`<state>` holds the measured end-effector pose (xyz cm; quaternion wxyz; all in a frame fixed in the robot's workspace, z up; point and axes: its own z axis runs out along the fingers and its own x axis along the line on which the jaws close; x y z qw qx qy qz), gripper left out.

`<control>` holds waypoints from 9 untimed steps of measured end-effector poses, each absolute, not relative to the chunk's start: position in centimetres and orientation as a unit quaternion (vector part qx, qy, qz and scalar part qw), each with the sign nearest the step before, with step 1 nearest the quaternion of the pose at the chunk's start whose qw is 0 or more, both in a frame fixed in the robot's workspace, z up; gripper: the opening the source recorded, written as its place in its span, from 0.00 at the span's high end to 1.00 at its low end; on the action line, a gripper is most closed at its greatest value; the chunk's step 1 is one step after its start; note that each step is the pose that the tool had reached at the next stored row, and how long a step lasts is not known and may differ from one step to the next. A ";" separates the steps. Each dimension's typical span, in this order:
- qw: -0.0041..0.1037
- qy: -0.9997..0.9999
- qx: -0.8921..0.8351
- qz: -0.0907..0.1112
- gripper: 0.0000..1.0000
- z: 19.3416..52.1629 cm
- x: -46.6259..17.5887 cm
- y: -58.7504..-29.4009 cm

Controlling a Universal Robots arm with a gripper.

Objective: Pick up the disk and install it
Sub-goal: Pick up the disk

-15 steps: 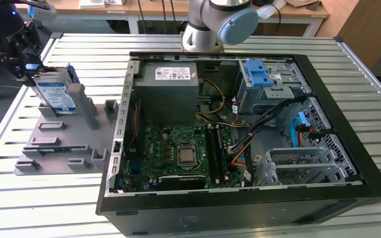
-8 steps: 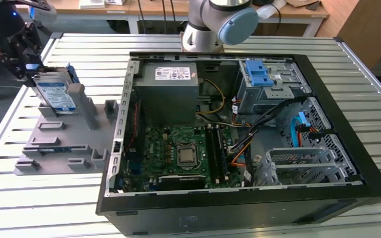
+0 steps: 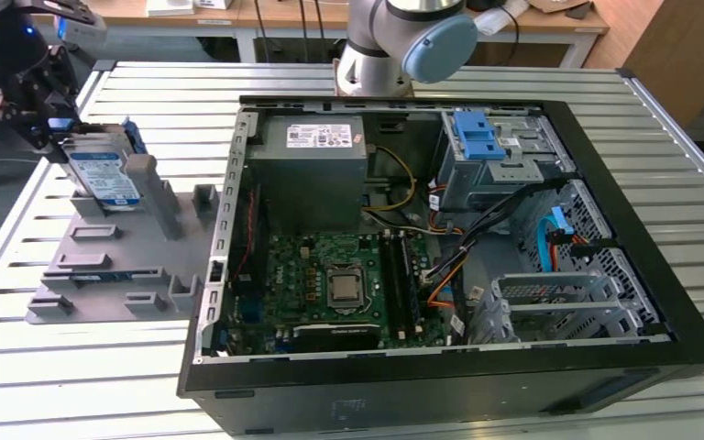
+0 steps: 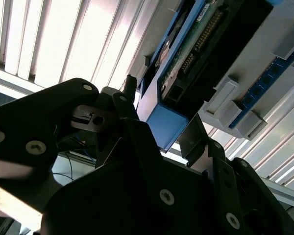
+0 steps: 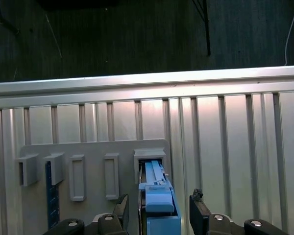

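The disk (image 3: 105,179) stands on edge in a slot of the grey holder (image 3: 107,266), at the exterior view's left. It is silver with a white-and-blue label and a blue plastic bracket. My gripper (image 3: 56,137) hangs at the disk's top end, open. In the first wrist view the blue bracket of the disk (image 5: 159,198) sits between the two black fingers (image 5: 198,205), with a small gap on each side. In the second wrist view the disk (image 4: 169,125) shows its blue end and its circuit-board side, and the gripper (image 4: 161,110) straddles it.
The open computer case (image 3: 645,302) lies flat on the slatted metal table (image 3: 34,367), at the exterior view's right of the holder. Inside are a grey box with a white sticker (image 3: 322,170), a ridged blue latch (image 3: 477,137) and cables. A blue strip (image 5: 49,196) stands in another holder slot.
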<state>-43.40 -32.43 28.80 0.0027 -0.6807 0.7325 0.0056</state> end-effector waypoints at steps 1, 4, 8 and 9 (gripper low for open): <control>0.003 0.733 -0.681 0.006 0.40 28.8 -43.4 -32.4; 0.003 0.733 -0.681 0.006 0.41 28.8 -43.4 -32.4; 0.003 0.733 -0.681 0.006 0.48 28.8 -43.4 -32.4; 0.003 0.733 -0.681 0.006 0.48 28.8 -43.4 -32.4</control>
